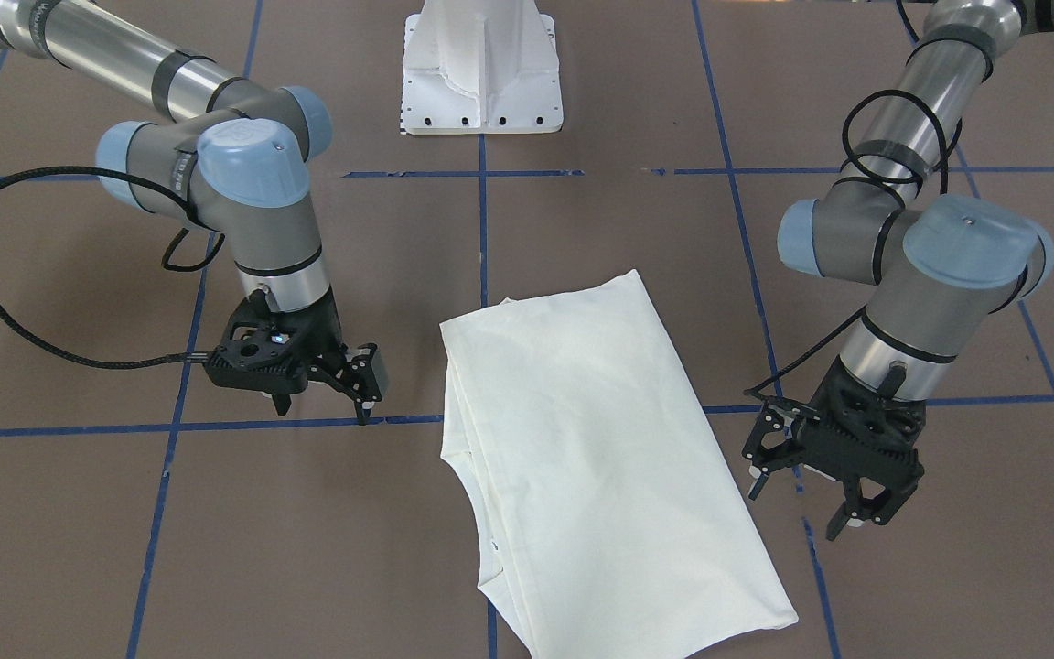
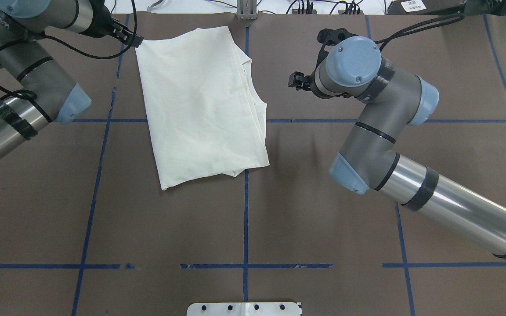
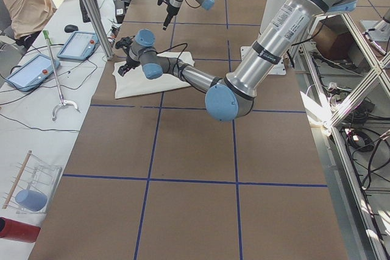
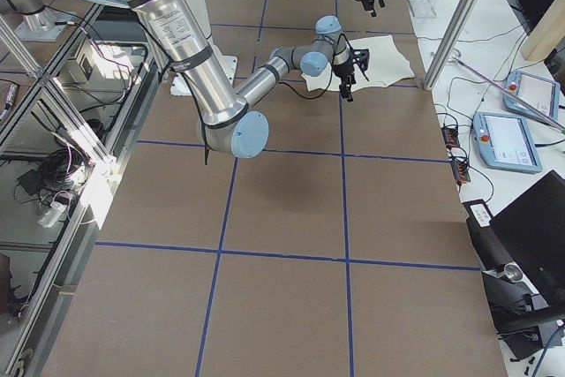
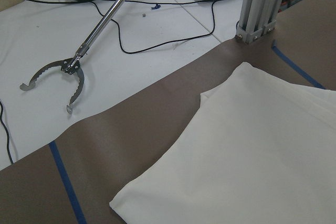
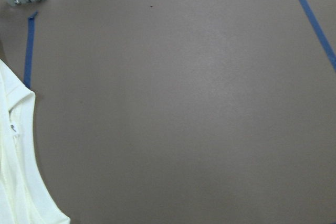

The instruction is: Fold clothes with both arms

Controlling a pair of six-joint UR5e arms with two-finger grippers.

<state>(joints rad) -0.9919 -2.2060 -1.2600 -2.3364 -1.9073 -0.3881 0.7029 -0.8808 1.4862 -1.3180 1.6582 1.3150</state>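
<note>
The cream shirt (image 1: 582,458) lies folded into a long rectangle on the brown table, plain side up, with no print showing. It also shows in the overhead view (image 2: 200,109). My left gripper (image 1: 801,502) hangs open and empty beside the shirt's edge, apart from it. My right gripper (image 1: 324,410) is open and empty on the other side, a short gap from the cloth. The left wrist view shows a shirt corner (image 5: 252,150) near the table's edge. The right wrist view shows the neckline edge (image 6: 16,166) at lower left. No fingers show in either wrist view.
The white pedestal base (image 1: 481,73) stands at the robot's side. Blue tape lines (image 1: 481,229) cross the table. Past the far edge are an aluminium post (image 5: 260,3), a metal grabber tool (image 5: 68,72) and teach pendants on a white bench.
</note>
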